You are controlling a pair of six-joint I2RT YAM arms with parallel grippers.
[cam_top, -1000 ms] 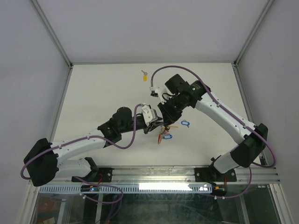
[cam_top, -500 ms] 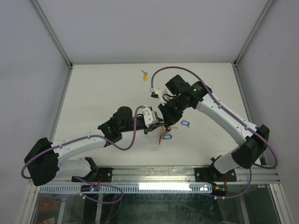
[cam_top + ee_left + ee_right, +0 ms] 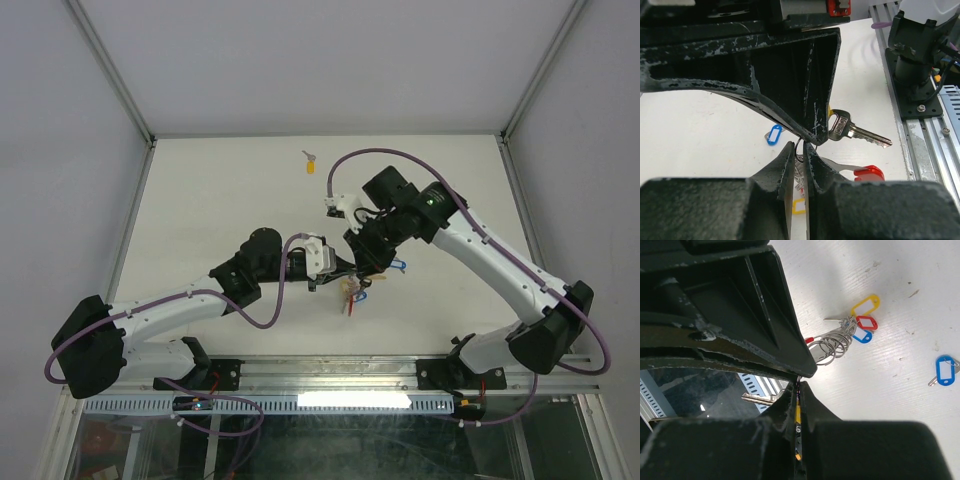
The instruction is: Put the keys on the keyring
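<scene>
Dangling between the arms, the keyring [image 3: 832,345] has one wire loop pinched in the left gripper [image 3: 799,148], jaws nearly together. The right gripper [image 3: 798,384], clamped tight, grips a yellow-headed silver key [image 3: 842,127] just beside that loop.

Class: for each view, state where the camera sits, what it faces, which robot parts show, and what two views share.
Top external: above and behind, looking down on the table; left arm and right arm show.
Left wrist: on that arm, facing the held key; left end effector shows.
Right wrist: on that arm, facing the keyring; right end effector shows.
Shared: both wrist views show the loose blue-tagged key.
</scene>
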